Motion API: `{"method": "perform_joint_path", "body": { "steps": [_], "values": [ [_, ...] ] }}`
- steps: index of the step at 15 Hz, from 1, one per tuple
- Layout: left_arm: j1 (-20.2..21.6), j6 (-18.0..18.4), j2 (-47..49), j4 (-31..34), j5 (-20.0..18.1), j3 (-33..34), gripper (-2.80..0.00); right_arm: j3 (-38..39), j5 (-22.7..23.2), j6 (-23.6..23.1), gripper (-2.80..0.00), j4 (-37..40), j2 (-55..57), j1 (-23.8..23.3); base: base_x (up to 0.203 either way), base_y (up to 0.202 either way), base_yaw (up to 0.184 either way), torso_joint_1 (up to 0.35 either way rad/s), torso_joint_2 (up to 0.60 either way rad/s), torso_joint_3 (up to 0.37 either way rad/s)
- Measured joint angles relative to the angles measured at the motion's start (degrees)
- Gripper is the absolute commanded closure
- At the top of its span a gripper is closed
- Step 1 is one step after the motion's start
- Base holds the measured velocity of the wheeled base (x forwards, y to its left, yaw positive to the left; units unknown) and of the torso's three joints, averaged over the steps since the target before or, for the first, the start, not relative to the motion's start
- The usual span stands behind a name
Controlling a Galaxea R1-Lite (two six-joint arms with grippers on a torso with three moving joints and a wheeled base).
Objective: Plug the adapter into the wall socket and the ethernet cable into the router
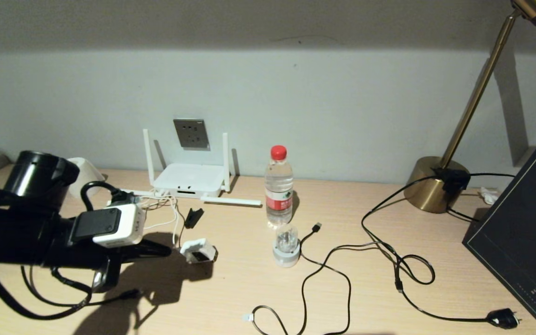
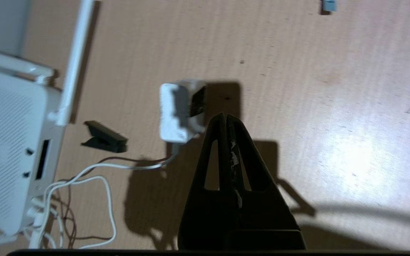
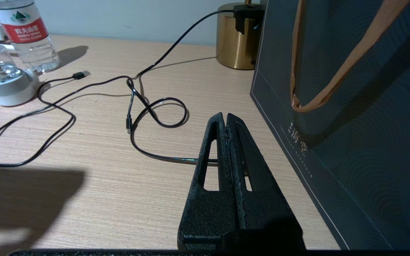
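The left gripper (image 2: 225, 117) hangs above the worktop (image 1: 249, 288) with its fingers pressed shut on nothing, tips just beside the adapter (image 1: 199, 251). The adapter lies on the worktop at about six o'clock from the router (image 1: 189, 179), its thin cord running back toward the router. The socket (image 1: 190, 133) sits on the wall at twelve o'clock from the router. The ethernet cable's (image 1: 305, 288) clear tip lies near the front edge. This looks like the approach to the first step, picking up the adapter. Next the fingers must open, straddle its body and close. The right gripper (image 3: 225, 117) is parked, shut and empty, beside the dark bag (image 3: 351, 124).
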Motion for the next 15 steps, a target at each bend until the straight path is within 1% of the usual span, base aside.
{"method": "perform_joint_path", "body": {
  "steps": [2, 3, 4, 6, 7, 11, 15],
  "values": [
    [-2.30, 1.25, 1.33, 8.51, 2.59, -5.13, 0.00, 0.00, 0.00, 0.00, 0.00, 0.02, 0.00, 0.00, 0.000, 0.000, 0.000, 0.000, 0.00, 0.000],
    [-3.67, 1.44, 2.13, 12.00, 3.73, -8.17, -1.36, 0.00, 0.05, -0.02, 0.00, 0.02, 0.00, 0.00, 0.000, 0.000, 0.000, 0.000, 0.00, 0.000],
    [-5.10, 1.60, 3.24, 14.80, 5.11, -11.16, -2.80, 0.00, 0.00, -0.02, 0.00, 0.02, 0.00, 0.00, 0.000, 0.000, 0.000, 0.000, 0.00, 0.000],
    [-7.49, 2.73, 6.38, 17.94, 9.60, -16.76, -2.80, 0.00, 0.02, 0.00, 0.00, 0.02, 0.00, 0.00, 0.000, 0.000, 0.000, 0.000, 0.00, 0.000],
    [-8.09, 4.02, 8.10, 18.10, 11.47, -18.79, -2.80, 0.00, 0.02, 0.00, 0.00, 0.02, 0.00, 0.00, 0.000, 0.000, 0.000, 0.000, 0.00, 0.000],
    [-8.69, 8.23, 14.08, 18.55, 12.99, -24.88, -2.80, 0.00, 0.00, 0.01, 0.00, 0.02, 0.00, 0.00, 0.000, 0.000, 0.000, 0.000, 0.00, 0.000],
    [-7.90, 8.36, 19.15, 20.49, 13.46, -29.36, -2.80, 0.00, 0.00, -0.01, 0.00, 0.02, 0.00, 0.00, 0.000, 0.000, 0.000, 0.000, 0.00, 0.000]
  ]
}}
